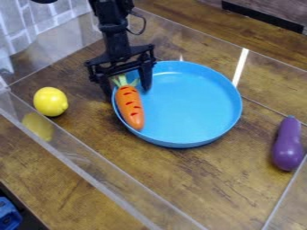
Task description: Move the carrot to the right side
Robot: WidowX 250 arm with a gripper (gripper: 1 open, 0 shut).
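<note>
No writing shows on anything here. The black gripper (121, 75) points down with its jaws spread wide, straddling the green top of the carrot (128, 106), which lies just below it inside the blue plate's (204, 99) left edge. Left of the gripper sits a yellow lemon (49, 101); far to its right, a purple eggplant (286, 144) lies on the wooden table (180, 189).

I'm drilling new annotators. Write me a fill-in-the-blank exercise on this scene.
1. The carrot lies in the blue ____.
2. The gripper over the carrot's leafy end has its jaws ____.
3. The lemon sits on the table, to the plate's ____ in the picture.
4. The thing near the right edge is a purple ____.

Missing words: plate; open; left; eggplant
</note>
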